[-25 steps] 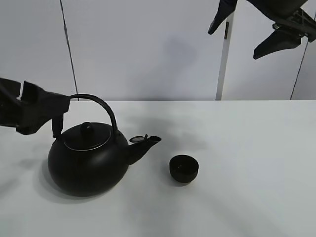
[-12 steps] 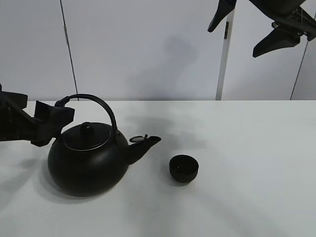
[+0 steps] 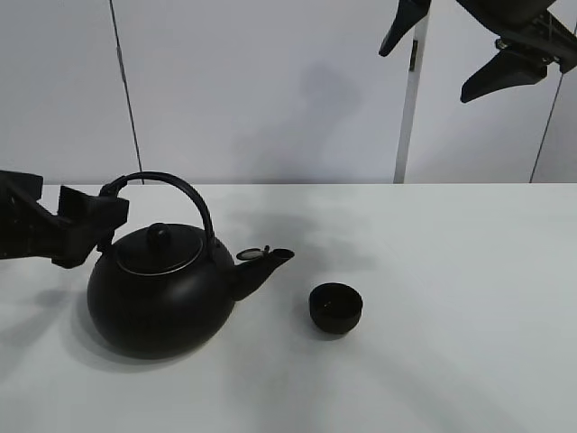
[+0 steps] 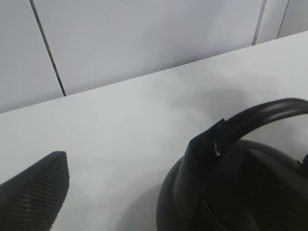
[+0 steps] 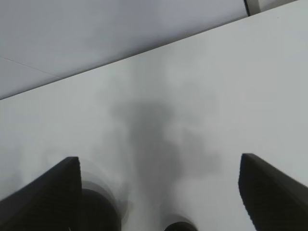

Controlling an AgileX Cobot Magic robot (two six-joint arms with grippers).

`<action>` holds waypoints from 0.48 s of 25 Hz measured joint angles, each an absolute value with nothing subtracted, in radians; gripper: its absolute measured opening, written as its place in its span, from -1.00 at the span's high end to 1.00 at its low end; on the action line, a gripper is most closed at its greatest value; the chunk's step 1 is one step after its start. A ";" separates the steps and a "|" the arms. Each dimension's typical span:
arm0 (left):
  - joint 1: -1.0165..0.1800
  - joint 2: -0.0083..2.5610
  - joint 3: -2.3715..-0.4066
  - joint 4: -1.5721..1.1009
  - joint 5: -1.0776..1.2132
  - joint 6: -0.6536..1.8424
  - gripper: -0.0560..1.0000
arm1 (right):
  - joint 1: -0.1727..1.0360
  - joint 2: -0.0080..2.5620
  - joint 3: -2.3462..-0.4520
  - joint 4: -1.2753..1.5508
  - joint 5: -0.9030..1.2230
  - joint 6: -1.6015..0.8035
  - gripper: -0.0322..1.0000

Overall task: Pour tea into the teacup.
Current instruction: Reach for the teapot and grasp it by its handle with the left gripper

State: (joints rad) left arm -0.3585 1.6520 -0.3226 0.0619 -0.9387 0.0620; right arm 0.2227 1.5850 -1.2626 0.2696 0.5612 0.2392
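Note:
A big round black kettle [image 3: 162,293] with an arched handle [image 3: 185,188] stands on the white table, its spout [image 3: 266,262] pointing right. The small black teacup [image 3: 335,307] stands upright just right of the spout, apart from it. My left gripper [image 3: 97,221] is open beside the handle's left end, and one fingertip looks to be against it. The left wrist view shows the handle [image 4: 260,113] and kettle body [image 4: 250,192] near my left gripper [image 4: 137,154], with nothing between the fingers. My right gripper [image 3: 424,81] hangs open and empty high above the table; it also shows in the right wrist view [image 5: 160,159].
The white table [image 3: 451,271] runs to a pale panelled wall [image 3: 270,90] at the back. A white vertical post [image 3: 407,117] stands at the back right. In the right wrist view a dark rim at the lower edge [image 5: 179,226] looks like the teacup.
My left gripper has dropped a little and drawn slightly right, ending level with the handle's left end. The kettle, the teacup and the right gripper have hardly moved.

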 joint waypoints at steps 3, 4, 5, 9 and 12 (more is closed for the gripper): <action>-0.358 1.704 -0.336 0.064 -0.938 0.061 -0.41 | 0.223 1.585 -1.263 0.270 0.559 0.239 -0.25; -0.358 1.722 -0.343 0.065 -0.939 0.059 -0.41 | 0.223 1.585 -1.263 0.270 0.559 0.239 -0.25; -0.358 1.735 -0.351 0.067 -0.939 0.059 -0.41 | 0.223 1.585 -1.263 0.270 0.558 0.239 -0.25; -0.358 1.755 -0.382 0.074 -0.943 0.058 -0.41 | 0.223 1.585 -1.263 0.270 0.557 0.239 -0.25; -0.358 1.780 -0.411 0.075 -0.943 0.058 -0.41 | 0.223 1.585 -1.263 0.270 0.556 0.239 -0.25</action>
